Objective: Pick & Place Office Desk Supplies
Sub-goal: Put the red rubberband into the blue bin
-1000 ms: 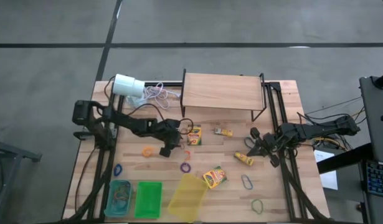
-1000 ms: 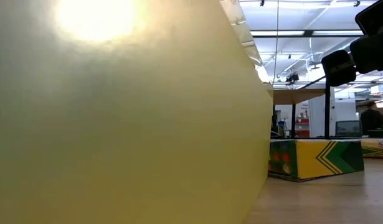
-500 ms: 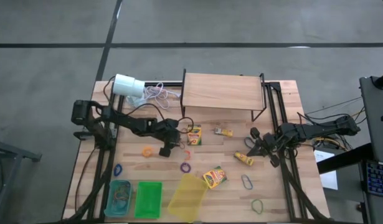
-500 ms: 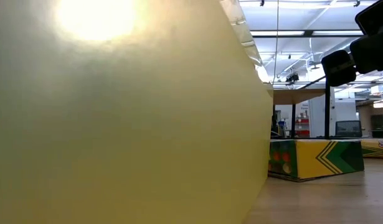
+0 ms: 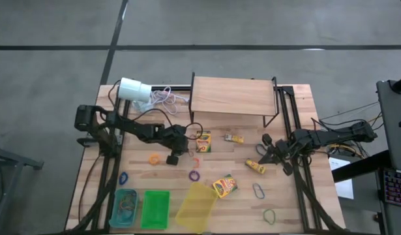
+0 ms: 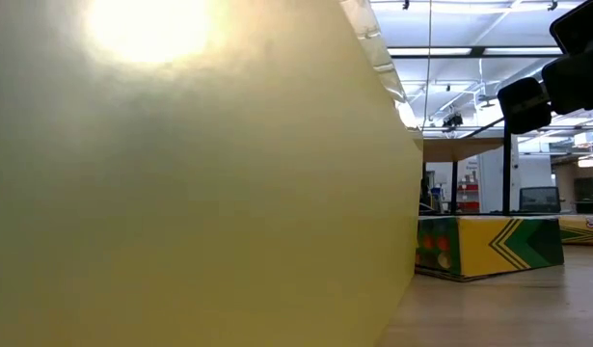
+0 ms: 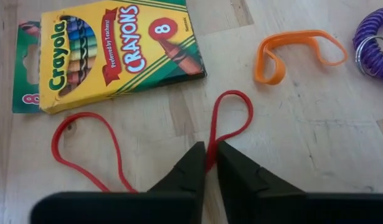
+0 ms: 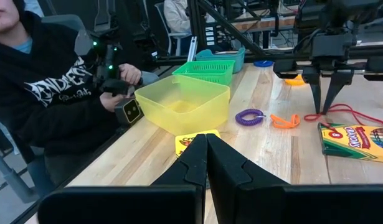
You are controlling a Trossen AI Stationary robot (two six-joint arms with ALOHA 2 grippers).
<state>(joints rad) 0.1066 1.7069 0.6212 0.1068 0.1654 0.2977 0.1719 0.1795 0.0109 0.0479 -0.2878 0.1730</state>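
In the left wrist view my left gripper (image 7: pixel 210 163) is shut on a red rubber band (image 7: pixel 231 118) that lies looped on the table beside a yellow-and-green crayon box (image 7: pixel 110 50). An orange band (image 7: pixel 297 53) and a purple coil (image 7: pixel 373 46) lie just beyond. From above, the left gripper (image 5: pixel 176 154) stands left of that crayon box (image 5: pixel 203 141). My right gripper (image 5: pixel 268 155) is shut and hovers near a yellow packet (image 5: pixel 255 166), touching nothing. A second crayon box (image 5: pixel 225 186) and another packet (image 5: pixel 234 138) lie mid-table. My left gripper pinches the red rubber band where its two strands cross (image 7: pixel 210 148), between the two fingertips. The fingers (image 8: pixel 317 93) come from above, pointing down. The band's loops lie slack on the table on either side of the fingers.
A yellow bin (image 5: pixel 197 206), a green bin (image 5: pixel 156 209) and a teal bin (image 5: pixel 125 207) line the near edge. A wooden shelf (image 5: pixel 233 96) and a white cylinder (image 5: pixel 133 90) stand at the far side. More bands (image 5: pixel 259 190) (image 5: pixel 270 215) lie near right. A person (image 8: pixel 48 81) sits beyond the table.
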